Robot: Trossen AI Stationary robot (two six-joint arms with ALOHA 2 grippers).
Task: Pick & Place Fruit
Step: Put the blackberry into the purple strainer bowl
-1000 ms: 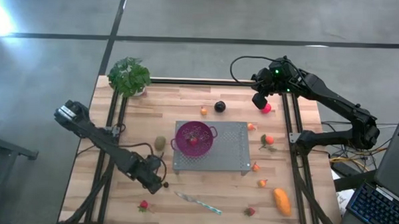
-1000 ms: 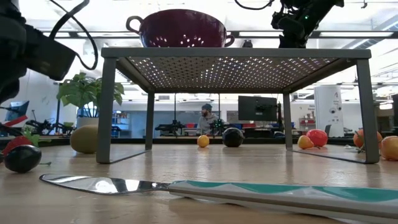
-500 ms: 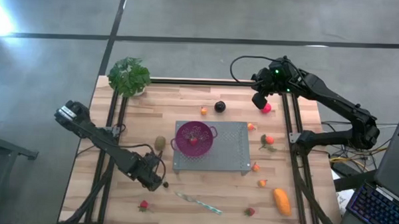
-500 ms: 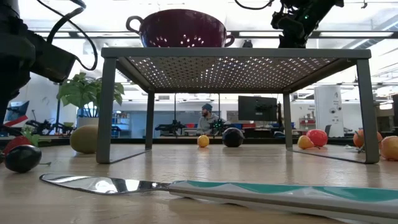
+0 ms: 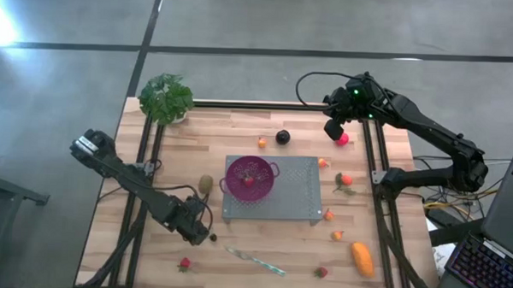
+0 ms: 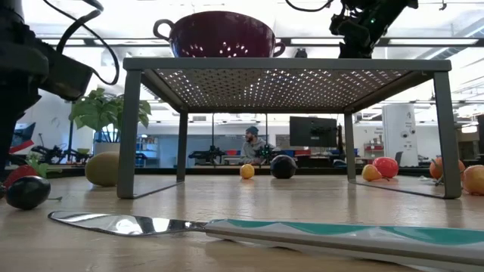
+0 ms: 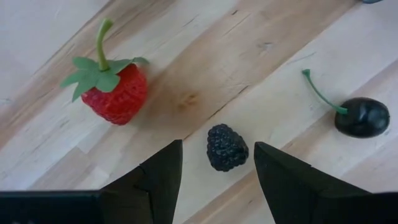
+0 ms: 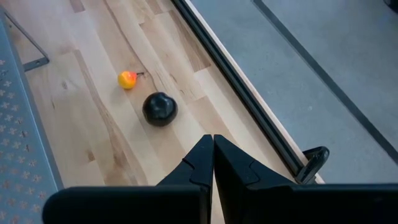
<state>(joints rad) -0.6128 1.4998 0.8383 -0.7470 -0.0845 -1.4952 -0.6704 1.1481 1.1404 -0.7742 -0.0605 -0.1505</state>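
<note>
Presently, the left gripper (image 7: 214, 165) sits low over the near left part of the wooden table (image 5: 180, 133), fingers spread apart, with a small blackberry (image 7: 227, 147) lying on the wood between the fingertips and untouched by either. Beside it in the left wrist view lie a red strawberry (image 7: 114, 91) with a green stem and a dark cherry (image 7: 362, 117) on a thin stalk; all three are apart from one another.

The right gripper (image 5: 334, 130) is held above the far right part of the table, just beside the pink-red ball (image 5: 343, 139). Its fingers (image 8: 200, 163) are pressed together with nothing between them. Ahead of it, the right wrist view shows the dark plum (image 8: 160, 109) and a tiny orange piece (image 8: 127, 79), near each other on the wood.

A perforated metal rack (image 5: 302, 193) stands at the table's centre, bearing a magenta colander (image 5: 249, 177) with one red fruit (image 5: 248, 181) inside. The olive-green kiwi (image 5: 205, 183) lies just left of the rack. The larger oblong orange fruit (image 5: 363, 259) lies near the front right corner. A slim knife (image 5: 254, 261) lies in front of the rack. A leafy plant (image 5: 166, 98) stands at the far left corner.
</note>
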